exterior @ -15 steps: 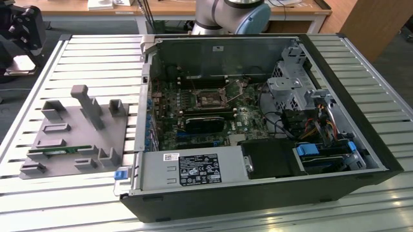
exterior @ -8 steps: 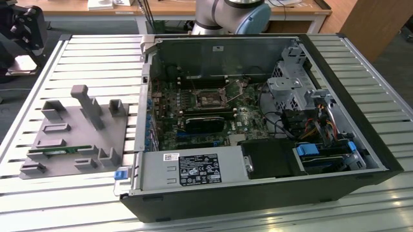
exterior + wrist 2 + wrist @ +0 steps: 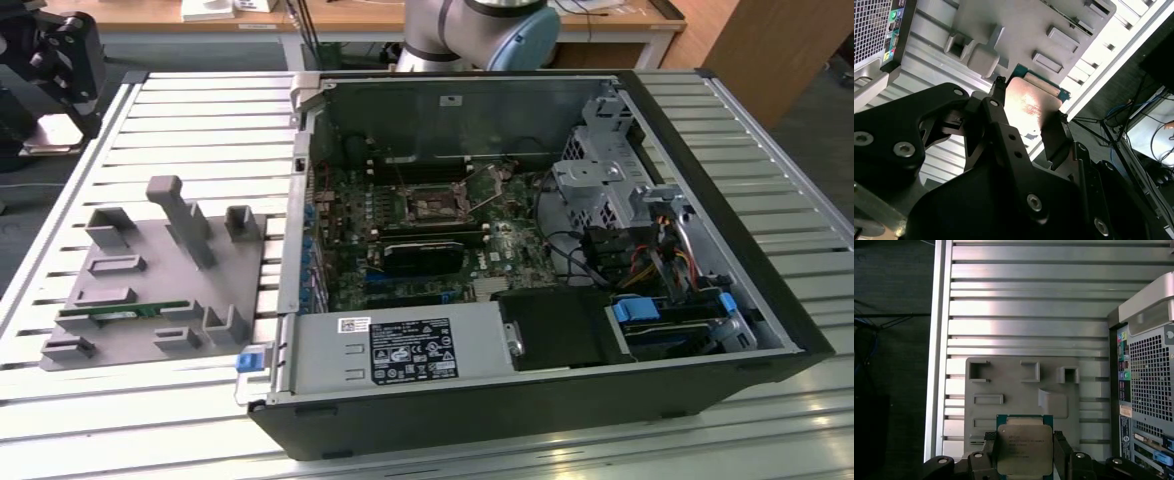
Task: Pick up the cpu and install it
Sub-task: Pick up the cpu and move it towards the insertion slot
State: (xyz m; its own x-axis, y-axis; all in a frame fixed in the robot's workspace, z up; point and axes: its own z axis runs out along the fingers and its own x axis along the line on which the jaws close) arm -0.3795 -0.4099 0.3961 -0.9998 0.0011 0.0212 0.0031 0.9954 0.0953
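Pincer (image 3: 1025, 454) clamped on the cpu (image 3: 1023, 445) by opposite edges, over the grey tray (image 3: 1014, 386), first wrist view. Second wrist view: fingers (image 3: 1054, 137) touch its edges. Exterior view: tray at 9 o'clock of the case (image 3: 534, 430), socket (image 3: 434, 205) looks empty. Carry step, I'd say; install needs square, level seating.

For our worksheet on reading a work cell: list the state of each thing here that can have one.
cpu, gripped, held off the grey fixture.
end effector, shut on the cpu.
computer case, side open, motherboard exposed.
memory stick, lying on the fixture.
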